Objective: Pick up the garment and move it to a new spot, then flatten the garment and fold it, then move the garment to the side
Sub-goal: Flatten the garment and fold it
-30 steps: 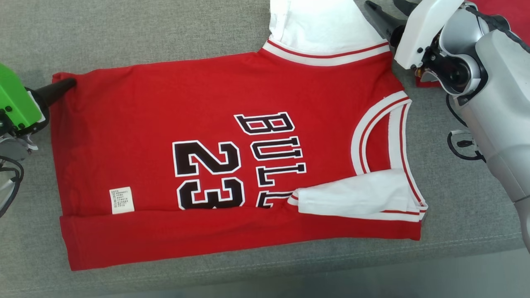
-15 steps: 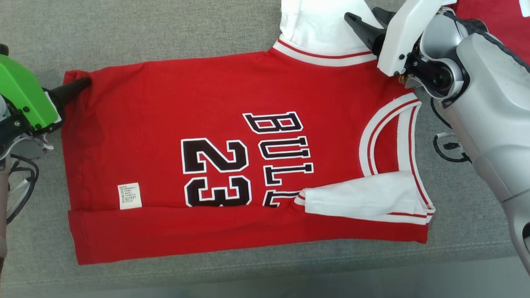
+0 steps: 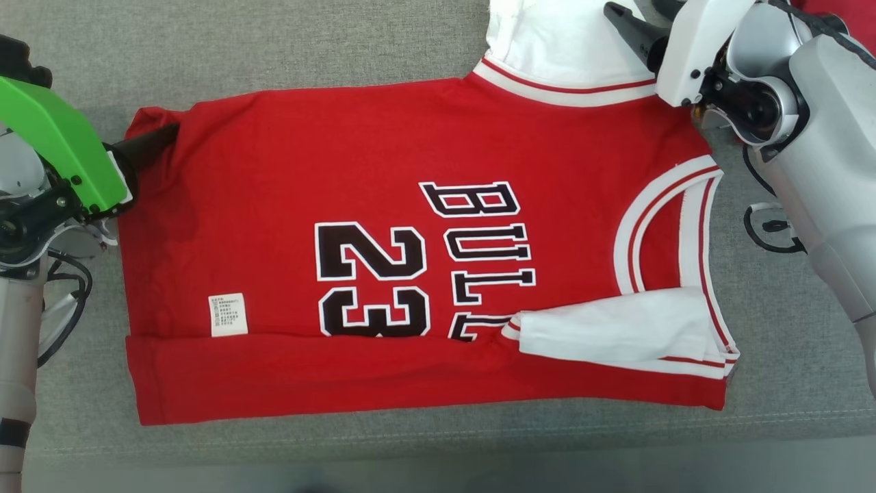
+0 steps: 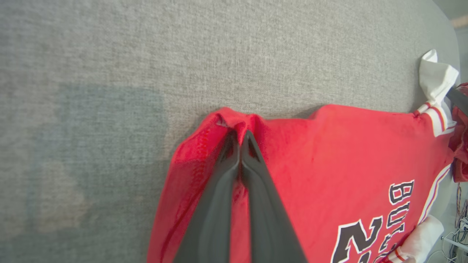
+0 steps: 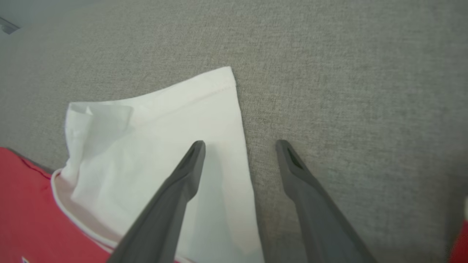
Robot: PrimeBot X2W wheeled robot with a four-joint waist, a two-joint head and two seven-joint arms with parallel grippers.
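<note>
Jersey (image 3: 383, 205) lay flat on the grey fabric surface (image 3: 274, 41). The left hand (image 4: 239, 137) was clamped on its red hem corner, and the right hand (image 5: 239, 146) hovered open astride the white sleeve (image 5: 157, 153) edge.

Surface was a grey woven fabric (image 3: 342, 41), kinda sofa-like, with a stitched seam (image 3: 801, 415) running along the bottom of the head view. Another red cloth (image 3: 859, 14) peeked in at the upper right corner. Some loose wires (image 4: 459, 228) sat at the lower right of the left wrist view.
</note>
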